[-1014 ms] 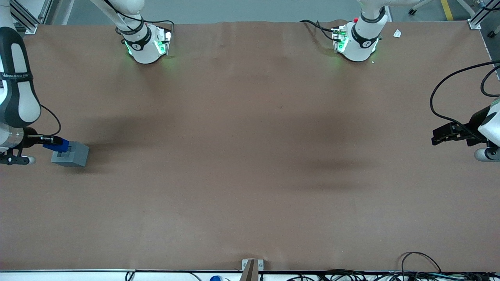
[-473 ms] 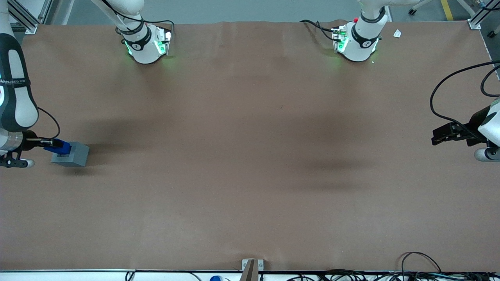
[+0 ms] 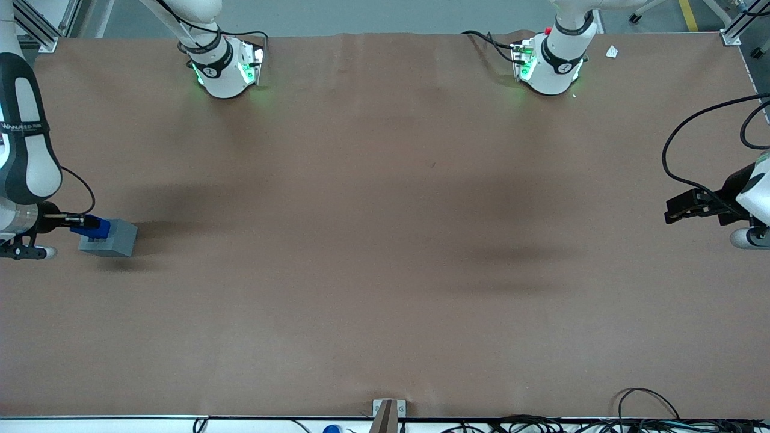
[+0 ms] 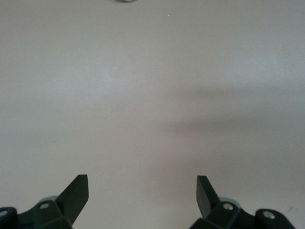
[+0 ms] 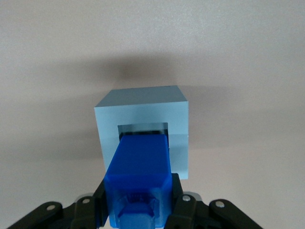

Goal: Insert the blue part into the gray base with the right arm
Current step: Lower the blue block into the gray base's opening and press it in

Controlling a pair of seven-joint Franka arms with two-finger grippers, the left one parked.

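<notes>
2 task items, both at the working arm's end of the table. Blue part: clamped at its end in the gripper, its leading end entering the recess of the gray base. Likely light, rigid, smooth plastic; hold by flat sides.

A robotics lab is indicated: two white arm bases are bolted to a brown-covered bench, framed by aluminium rails and loose cables.
</notes>
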